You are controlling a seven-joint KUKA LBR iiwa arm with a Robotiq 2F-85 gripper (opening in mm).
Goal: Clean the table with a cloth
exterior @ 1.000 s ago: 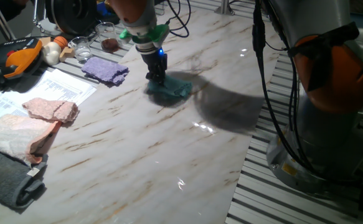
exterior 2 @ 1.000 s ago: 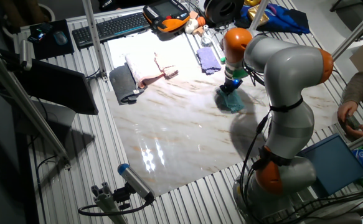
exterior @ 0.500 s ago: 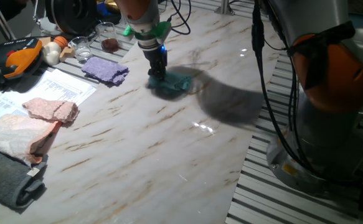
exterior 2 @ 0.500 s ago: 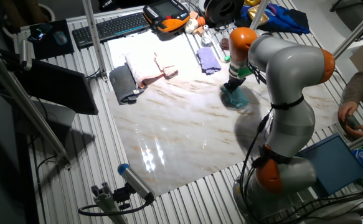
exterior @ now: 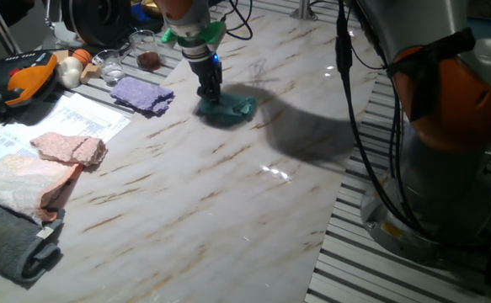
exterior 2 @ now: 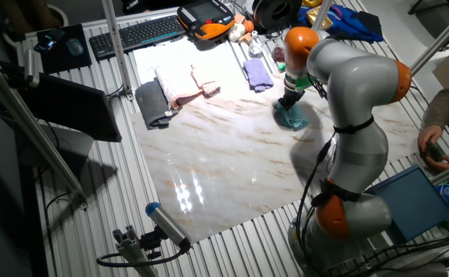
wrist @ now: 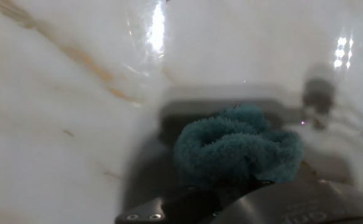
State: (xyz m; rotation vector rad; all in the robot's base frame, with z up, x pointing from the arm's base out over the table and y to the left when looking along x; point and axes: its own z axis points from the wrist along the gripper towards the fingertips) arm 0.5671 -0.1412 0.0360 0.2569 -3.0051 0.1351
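Observation:
The teal cloth (exterior: pixel 228 109) lies bunched on the white marble-veined table (exterior: pixel 228 202), towards its far side. My gripper (exterior: pixel 210 95) stands upright on the cloth's left part and is shut on it, pressing it onto the tabletop. In the other fixed view the cloth (exterior 2: pixel 293 118) sits under the gripper (exterior 2: pixel 286 105) near the table's (exterior 2: pixel 224 169) right half. In the hand view a fuzzy teal fold of the cloth (wrist: pixel 237 149) bulges up just ahead of the hand, on the glossy tabletop (wrist: pixel 56 93).
A purple cloth (exterior: pixel 142 93) lies left of the gripper. Pink cloths (exterior: pixel 43 168) and a dark grey cloth (exterior: pixel 13 244) lie at the table's left end on papers. Glass jars (exterior: pixel 110 61) and an orange pendant (exterior: pixel 18 80) stand at the far left. The arm's base (exterior: pixel 447 151) rises at right.
The gripper has dragged the cloth across the tabletop towards the far edge, a little further from the near side. The cloth has bunched up more under it.

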